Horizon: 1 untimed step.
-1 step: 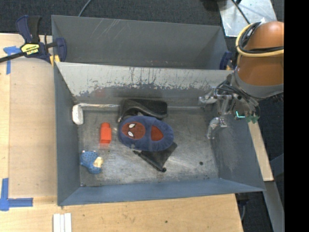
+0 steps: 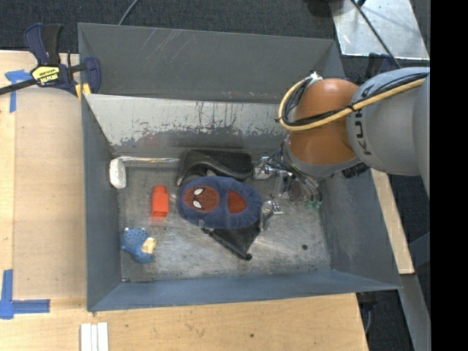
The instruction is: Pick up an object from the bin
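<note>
The blue slipper (image 2: 219, 202) covers most of the black thing (image 2: 218, 161) beneath it.

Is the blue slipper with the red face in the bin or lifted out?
In the bin. The blue slipper lies on its floor over a black thing, beside the end effector.

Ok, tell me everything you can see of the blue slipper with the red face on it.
The blue slipper looks soft and plush, dark blue, with a round red mask face with white eyes at its left end and a red patch further right. It lies flat in the bin's middle, lengthwise across the view, on a black object that sticks out above and below it. The end effector stands at its right end; contact cannot be told.
</note>
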Each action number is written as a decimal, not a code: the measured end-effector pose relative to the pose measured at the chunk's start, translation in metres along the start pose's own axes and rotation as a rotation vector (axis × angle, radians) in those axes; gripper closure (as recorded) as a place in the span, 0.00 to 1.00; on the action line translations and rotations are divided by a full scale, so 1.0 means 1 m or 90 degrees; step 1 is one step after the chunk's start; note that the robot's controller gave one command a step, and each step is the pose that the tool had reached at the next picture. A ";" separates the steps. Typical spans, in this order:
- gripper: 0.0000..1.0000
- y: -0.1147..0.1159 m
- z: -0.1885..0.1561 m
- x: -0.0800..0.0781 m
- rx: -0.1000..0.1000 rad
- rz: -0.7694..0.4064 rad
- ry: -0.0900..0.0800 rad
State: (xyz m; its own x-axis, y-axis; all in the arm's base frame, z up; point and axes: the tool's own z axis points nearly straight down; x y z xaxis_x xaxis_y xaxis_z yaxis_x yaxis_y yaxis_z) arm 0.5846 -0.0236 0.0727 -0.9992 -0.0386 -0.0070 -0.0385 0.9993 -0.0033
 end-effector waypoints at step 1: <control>0.00 0.055 -0.003 0.021 0.001 0.027 -0.005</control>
State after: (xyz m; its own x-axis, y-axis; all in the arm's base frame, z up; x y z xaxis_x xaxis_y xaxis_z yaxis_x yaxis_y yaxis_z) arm 0.5614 0.0301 0.0750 -0.9999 0.0044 -0.0154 0.0045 1.0000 -0.0040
